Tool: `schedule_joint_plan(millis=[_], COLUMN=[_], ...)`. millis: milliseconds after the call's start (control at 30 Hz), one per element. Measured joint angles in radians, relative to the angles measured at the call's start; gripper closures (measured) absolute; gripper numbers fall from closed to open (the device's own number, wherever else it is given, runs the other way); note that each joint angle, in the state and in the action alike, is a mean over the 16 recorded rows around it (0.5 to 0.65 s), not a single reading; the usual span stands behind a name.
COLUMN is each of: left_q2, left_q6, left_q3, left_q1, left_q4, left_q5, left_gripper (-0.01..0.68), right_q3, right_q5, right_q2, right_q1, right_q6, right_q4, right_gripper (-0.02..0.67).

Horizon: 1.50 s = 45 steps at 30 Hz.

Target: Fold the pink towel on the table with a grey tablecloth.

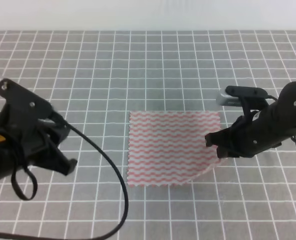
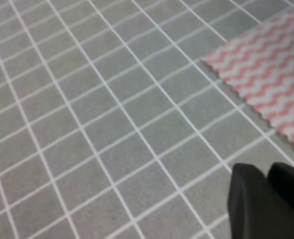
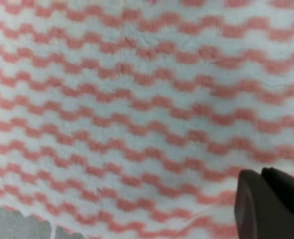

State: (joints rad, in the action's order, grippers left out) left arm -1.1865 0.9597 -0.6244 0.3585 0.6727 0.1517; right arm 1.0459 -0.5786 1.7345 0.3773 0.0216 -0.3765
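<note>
The pink towel (image 1: 170, 147) lies on the table with a grey tablecloth (image 1: 137, 65), flat except for its near right corner, which curls up off the cloth. My right gripper (image 1: 216, 146) is at that corner, shut on the towel's edge. Pink and white waves of the towel (image 3: 137, 109) fill the right wrist view, and the right gripper (image 3: 260, 175) shows dark at the bottom right with its fingers together. My left gripper (image 1: 67, 161) hovers well left of the towel. In the left wrist view the left gripper (image 2: 266, 172) looks shut and empty, and one corner of the towel (image 2: 266, 64) lies at the upper right.
A black cable (image 1: 118, 185) loops from the left arm across the tablecloth toward the front edge. Gridded cloth (image 2: 112, 124) stretches between the left gripper and the towel. A pale wall (image 1: 148, 15) borders the far edge of the table.
</note>
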Motion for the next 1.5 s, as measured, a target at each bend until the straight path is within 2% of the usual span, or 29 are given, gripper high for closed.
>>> schedule_joint_plan(millis=[267, 433, 633, 933, 1133, 1500], left_q2=[-0.057, -0.132, -0.238, -0.343, -0.365, -0.38], left_q6=[0.1, 0.168, 0.245, 0.274, 0.274, 0.274], left_q3=[-0.086, -0.157, -0.209, -0.22, -0.22, -0.22], left_q1=[0.033, 0.087, 0.181, 0.291, 0.317, 0.32], left_q4=[0.002, -0.006, -0.044, -0.138, -0.177, -0.186], left_q5=[0.203, 0.306, 0.338, 0.277, 0.234, 0.226], left_gripper=[0.351, 0.291, 0.287, 0.287, 0.287, 0.288], right_q3=[0.021, 0.024, 0.025, 0.043, 0.063, 0.081], right_q5=[-0.001, 0.002, 0.012, 0.029, 0.032, 0.039], right_q2=[0.0, 0.001, 0.001, 0.001, 0.001, 0.0], right_q1=[0.0, 0.0, 0.0, 0.0, 0.0, 0.0], right_q6=[0.007, 0.007, 0.007, 0.007, 0.007, 0.007], right_q4=[0.0, -0.001, -0.003, -0.003, -0.002, -0.001], right_gripper=[0.665, 0.665, 0.665, 0.665, 0.665, 0.666])
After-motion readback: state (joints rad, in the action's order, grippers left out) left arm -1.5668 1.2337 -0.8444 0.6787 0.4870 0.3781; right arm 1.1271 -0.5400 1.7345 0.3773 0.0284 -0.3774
